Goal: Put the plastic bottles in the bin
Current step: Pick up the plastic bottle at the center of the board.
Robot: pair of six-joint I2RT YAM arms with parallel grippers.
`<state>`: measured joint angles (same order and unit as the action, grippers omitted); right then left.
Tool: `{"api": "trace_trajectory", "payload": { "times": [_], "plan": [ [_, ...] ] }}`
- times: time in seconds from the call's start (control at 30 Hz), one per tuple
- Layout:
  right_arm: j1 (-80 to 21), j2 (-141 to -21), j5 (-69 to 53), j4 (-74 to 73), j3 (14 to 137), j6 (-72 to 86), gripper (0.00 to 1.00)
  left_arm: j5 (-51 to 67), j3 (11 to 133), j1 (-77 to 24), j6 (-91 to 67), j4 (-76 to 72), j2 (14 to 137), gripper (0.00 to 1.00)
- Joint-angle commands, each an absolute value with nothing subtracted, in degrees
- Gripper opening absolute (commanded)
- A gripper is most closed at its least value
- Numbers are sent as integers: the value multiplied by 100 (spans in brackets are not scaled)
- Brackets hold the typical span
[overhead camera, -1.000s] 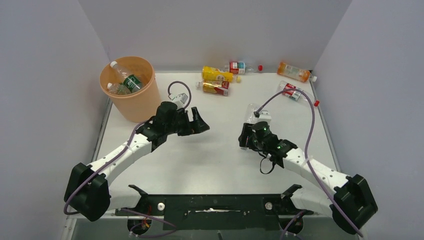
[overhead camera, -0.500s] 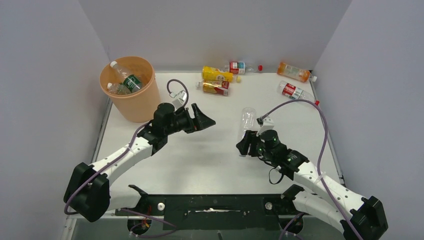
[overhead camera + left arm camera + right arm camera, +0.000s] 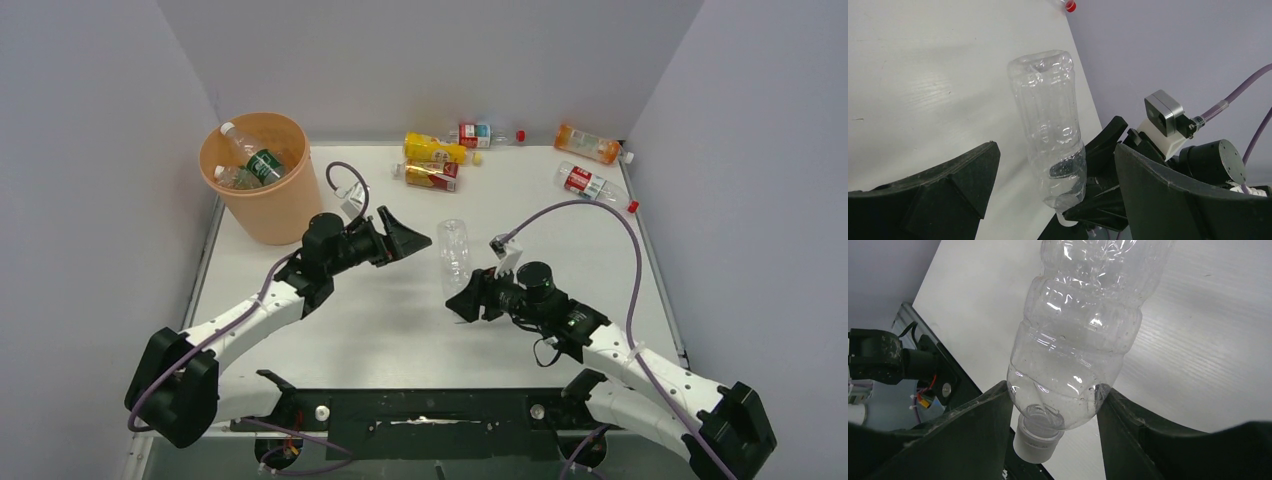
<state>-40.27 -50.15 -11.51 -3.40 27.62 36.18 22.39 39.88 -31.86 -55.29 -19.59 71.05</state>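
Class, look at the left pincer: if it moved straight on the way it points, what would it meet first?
Probably the clear bottle, held near its cap by the right pincer; it lies straight ahead of the open left pincer. How far off is unclear.

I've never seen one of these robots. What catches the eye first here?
The right hand grips a clear, label-free plastic bottle by its neck end, over mid-table, facing the open left hand. At the far left stands a round peach-orange plastic bin with two bottles inside.
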Motion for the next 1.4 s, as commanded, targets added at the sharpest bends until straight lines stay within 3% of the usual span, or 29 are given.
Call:
{"api": "trace_trajectory", "payload": {
  "times": [0.0,0.43,0.83,1.03,1.13,1.2,1.37],
  "plan": [
    [-4222,-5200,-1460,292,2994,3485,49,2051,4002,-3279,-5479,-2333,6890,86],
    [-4997,-5778,-1015,322,3657,3389,49,1291,4505,-3595,-4792,-1058,6875,86],
    [-5577,-6418,-579,232,4167,3210,50,1054,4589,-3817,-4784,-1049,6919,86],
    [-5597,-6388,-479,95,4250,3151,51,902,4659,-3815,-4665,-821,6878,70],
    [-5596,-6382,-418,5,4271,3148,54,873,4720,-3815,-4626,-751,6903,49],
    [-5605,-6366,-372,-22,4272,3147,61,847,4799,-3822,-4599,-670,6944,42],
    [-5622,-6280,-274,-159,4281,3183,86,752,5107,-3791,-4357,-335,7007,42]
  ]
}}
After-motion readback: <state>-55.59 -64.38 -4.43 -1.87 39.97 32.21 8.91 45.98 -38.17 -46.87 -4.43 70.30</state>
